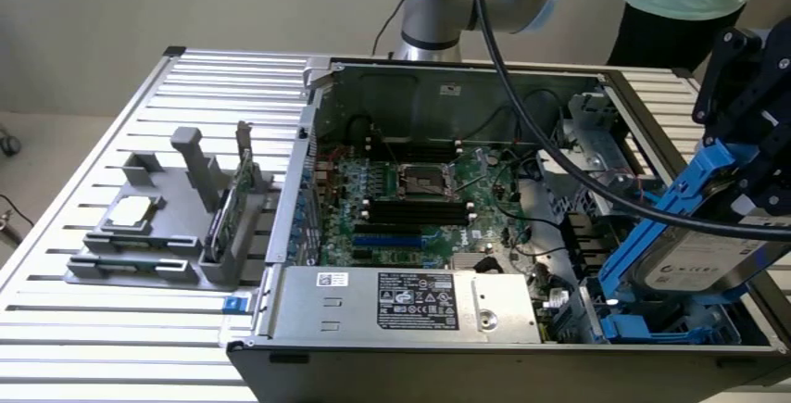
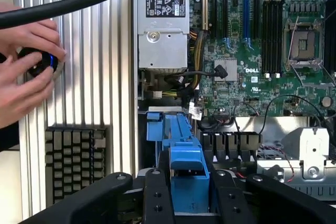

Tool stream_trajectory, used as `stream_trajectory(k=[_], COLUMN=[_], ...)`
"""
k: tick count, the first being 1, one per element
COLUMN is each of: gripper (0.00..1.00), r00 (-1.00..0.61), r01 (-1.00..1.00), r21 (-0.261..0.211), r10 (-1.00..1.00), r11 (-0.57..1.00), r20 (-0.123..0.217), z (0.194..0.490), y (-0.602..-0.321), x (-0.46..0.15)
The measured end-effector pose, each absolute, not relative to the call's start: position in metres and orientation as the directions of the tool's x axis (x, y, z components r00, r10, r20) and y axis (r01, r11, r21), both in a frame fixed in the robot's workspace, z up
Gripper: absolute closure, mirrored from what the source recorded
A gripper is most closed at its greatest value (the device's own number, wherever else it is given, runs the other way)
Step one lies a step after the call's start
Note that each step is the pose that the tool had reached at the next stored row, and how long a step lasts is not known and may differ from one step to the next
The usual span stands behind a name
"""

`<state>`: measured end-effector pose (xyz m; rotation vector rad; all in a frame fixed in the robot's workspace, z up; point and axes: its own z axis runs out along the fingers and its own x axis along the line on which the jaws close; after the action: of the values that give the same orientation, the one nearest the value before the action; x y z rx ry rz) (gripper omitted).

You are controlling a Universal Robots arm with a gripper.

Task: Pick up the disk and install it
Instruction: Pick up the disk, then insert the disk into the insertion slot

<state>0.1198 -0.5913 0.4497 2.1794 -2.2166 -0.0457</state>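
Holding the disk tilted above the drive bay, your gripper has its fingers closed on the blue rail.
It is at the case's near corner on the exterior view's right; the motherboard lies beyond.

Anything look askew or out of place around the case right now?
The disk hangs steeply tilted in the gripper over the case at the exterior view's right, not seated. A person's hands hold a small black device beside the case.
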Motion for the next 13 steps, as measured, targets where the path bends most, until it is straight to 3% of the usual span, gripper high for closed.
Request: stream_trajectory(k=[13], gripper=[0.67], r00=[-0.017], r01=[-0.999], r21=[0.044], r10=[-1.0], r11=[0.017], r20=[0.003], z=[0.4496], y=[-0.5913], x=[0.1198])
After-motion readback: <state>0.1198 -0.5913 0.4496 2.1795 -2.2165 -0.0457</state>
